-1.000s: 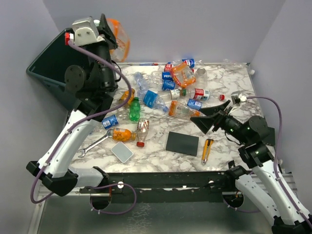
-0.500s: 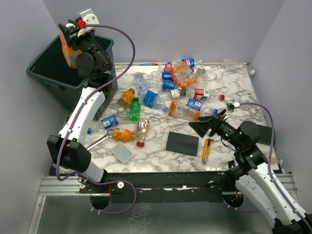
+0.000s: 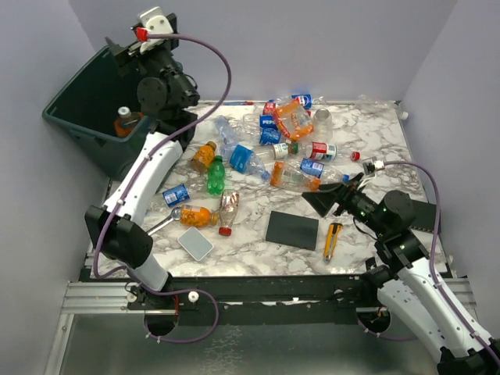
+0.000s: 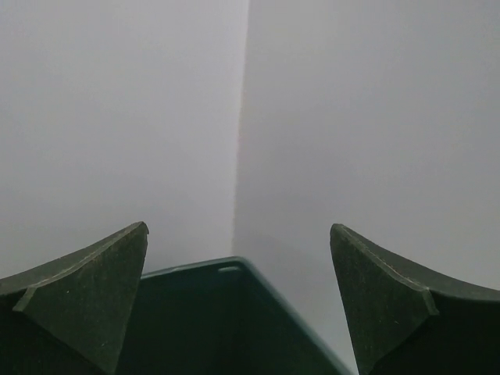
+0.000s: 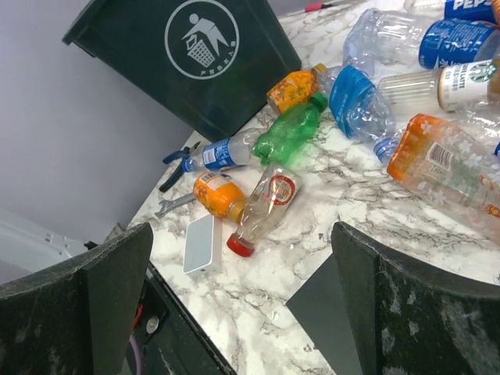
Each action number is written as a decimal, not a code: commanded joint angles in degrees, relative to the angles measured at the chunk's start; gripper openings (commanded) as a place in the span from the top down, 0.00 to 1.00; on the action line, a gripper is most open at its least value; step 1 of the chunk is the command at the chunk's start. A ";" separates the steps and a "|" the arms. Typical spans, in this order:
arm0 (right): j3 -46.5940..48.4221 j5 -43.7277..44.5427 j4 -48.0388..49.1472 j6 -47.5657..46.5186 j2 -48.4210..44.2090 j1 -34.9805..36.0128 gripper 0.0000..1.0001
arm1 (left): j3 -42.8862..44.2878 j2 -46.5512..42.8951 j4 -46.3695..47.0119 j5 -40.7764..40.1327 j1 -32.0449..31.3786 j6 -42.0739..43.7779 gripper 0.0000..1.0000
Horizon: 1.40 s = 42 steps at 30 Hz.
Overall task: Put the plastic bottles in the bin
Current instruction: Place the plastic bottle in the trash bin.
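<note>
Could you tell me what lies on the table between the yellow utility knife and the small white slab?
In the top view, the black square pad lies between the yellow utility knife and the white slab.

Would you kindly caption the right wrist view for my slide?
Open right pincer facing crushed plastic bottles scattered on the marble table beside the dark bin.
</note>
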 commanded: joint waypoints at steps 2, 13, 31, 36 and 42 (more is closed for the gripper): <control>4.78 7.28 -3.59 -0.60 3.87 0.43 0.00 | 7.26 -3.93 -9.06 0.12 -15.11 -1.90 0.01; 15.32 26.67 -20.21 -1.32 19.07 0.37 0.00 | -17.46 -17.73 -54.61 20.52 -27.31 -54.63 0.01; -8.06 21.73 14.06 24.69 28.07 -21.91 0.08 | -60.77 -46.22 -40.12 32.34 -26.58 -64.11 0.01; -6.68 25.06 19.33 25.81 36.28 -22.21 0.12 | -62.77 -44.74 -41.22 32.07 -26.57 -67.01 0.01; -8.85 26.16 30.07 28.54 44.21 -25.70 0.13 | -62.57 -42.35 -41.57 35.66 -26.56 -68.25 0.01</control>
